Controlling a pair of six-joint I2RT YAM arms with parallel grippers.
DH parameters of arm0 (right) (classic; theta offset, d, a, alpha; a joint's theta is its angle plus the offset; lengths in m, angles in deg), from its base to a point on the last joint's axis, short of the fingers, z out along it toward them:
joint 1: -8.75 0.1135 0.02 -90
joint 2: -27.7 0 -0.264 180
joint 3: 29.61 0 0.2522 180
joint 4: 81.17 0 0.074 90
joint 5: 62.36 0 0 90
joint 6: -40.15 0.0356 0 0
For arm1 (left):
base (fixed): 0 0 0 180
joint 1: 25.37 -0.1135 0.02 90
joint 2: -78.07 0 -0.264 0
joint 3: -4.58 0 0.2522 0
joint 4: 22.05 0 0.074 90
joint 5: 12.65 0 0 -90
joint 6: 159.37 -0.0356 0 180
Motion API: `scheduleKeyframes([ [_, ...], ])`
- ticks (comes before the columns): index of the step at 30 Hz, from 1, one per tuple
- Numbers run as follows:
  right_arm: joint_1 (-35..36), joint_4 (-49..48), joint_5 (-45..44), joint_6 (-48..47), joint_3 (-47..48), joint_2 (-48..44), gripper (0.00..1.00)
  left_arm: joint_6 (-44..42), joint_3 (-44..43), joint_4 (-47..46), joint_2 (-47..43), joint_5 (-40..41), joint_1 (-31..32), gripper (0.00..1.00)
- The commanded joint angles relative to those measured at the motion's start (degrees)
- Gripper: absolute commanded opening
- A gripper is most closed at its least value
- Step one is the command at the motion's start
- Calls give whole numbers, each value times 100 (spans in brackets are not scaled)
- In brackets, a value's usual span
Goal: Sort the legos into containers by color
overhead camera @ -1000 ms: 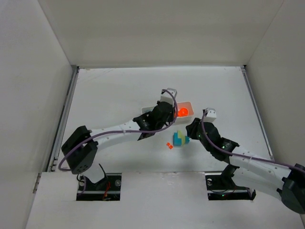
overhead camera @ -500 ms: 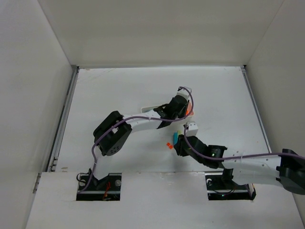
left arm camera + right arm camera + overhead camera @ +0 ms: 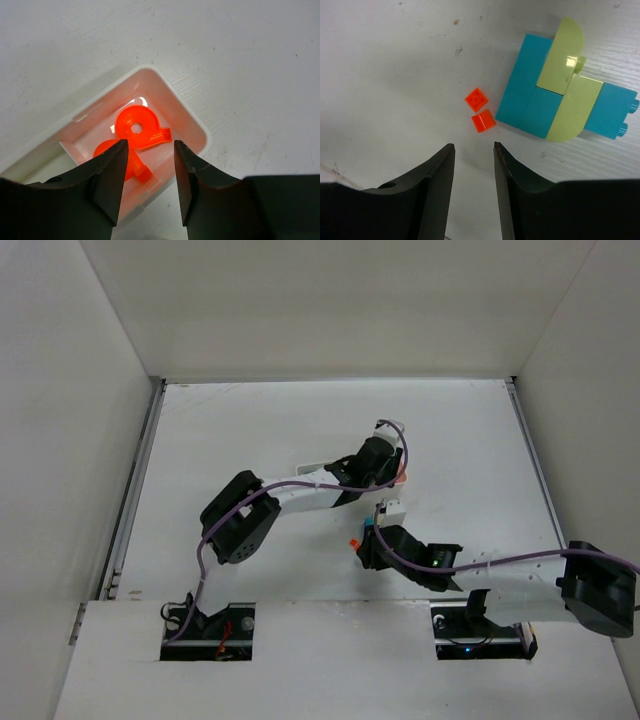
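The left gripper (image 3: 150, 148), jaws narrowly apart and empty, hangs over the tray's end compartment (image 3: 194, 121), with orange legos (image 3: 137, 128) lying just below its tips. The right gripper (image 3: 474, 148), also slightly parted and empty, hovers just short of two small orange bricks (image 3: 483, 121), with teal and yellow-green bricks (image 3: 532, 102) beside them

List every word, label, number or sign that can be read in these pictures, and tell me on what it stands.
None: no readable text in any view.
The orange pieces in the white tray compartment, the small orange bricks and the teal and yellow-green bricks on the table show no lettering.
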Motion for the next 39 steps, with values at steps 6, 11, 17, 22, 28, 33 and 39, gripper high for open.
scheduleKeyframes([
  [6,-327,-572,169,-272,256,458,47,86,564,-324,-1202,23,-238,42],
  [11,-468,-572,230,-588,370,651,51,271,1372,-385,-2090,102,-458,43],
  [17,-345,-537,239,-773,519,906,51,482,2471,-438,-3171,295,-652,43],
  [22,-222,-397,222,-932,695,1222,48,763,3297,-377,-3979,523,-670,43],
  [28,-46,-72,134,-985,1038,1697,36,1132,4054,62,-4701,831,-582,43],
  [33,103,148,-95,-906,1143,1742,26,1396,4467,545,-5096,1103,-415,43],
  [39,130,359,-148,-879,1179,1075,23,1483,4687,766,-5238,1332,-117,47],
])
